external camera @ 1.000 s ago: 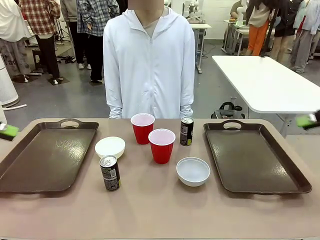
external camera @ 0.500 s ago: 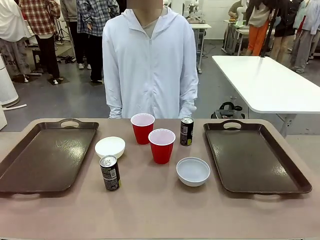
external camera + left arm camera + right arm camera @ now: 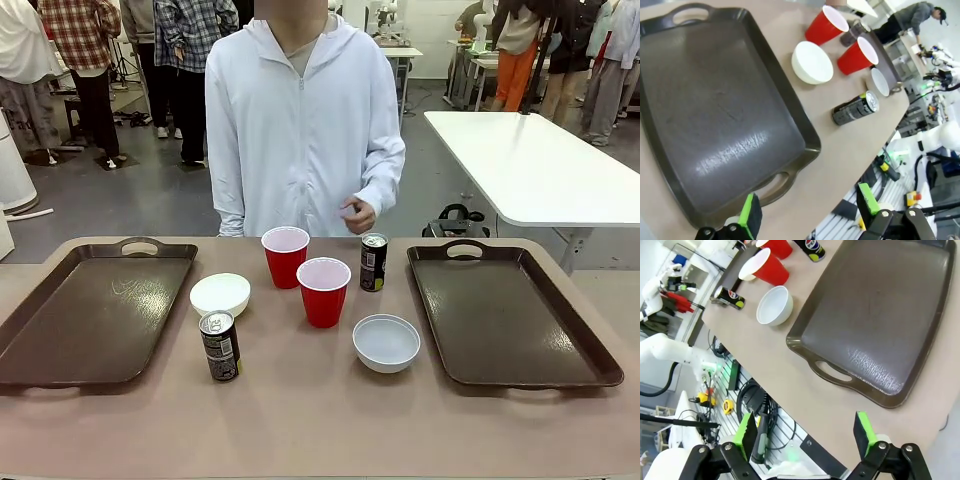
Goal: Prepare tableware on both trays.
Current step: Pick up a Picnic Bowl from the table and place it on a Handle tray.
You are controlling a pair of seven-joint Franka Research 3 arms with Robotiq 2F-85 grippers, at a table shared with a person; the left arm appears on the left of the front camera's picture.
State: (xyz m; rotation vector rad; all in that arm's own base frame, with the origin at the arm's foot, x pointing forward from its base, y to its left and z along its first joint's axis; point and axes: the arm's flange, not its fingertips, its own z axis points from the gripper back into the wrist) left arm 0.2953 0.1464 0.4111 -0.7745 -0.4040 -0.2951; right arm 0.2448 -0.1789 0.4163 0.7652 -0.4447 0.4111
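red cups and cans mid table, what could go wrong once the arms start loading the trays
The near red cup stands close to the far red cup, so grabbing one may tip the other. The person's hand hangs near the far can; a reach there could meet it.

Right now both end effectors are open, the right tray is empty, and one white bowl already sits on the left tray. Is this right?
Not quite. The front view shows the left tray bare: the left bowl and the right bowl rest on the table between the trays. The rest holds: the right tray is empty, and the left end effector and right end effector are open.
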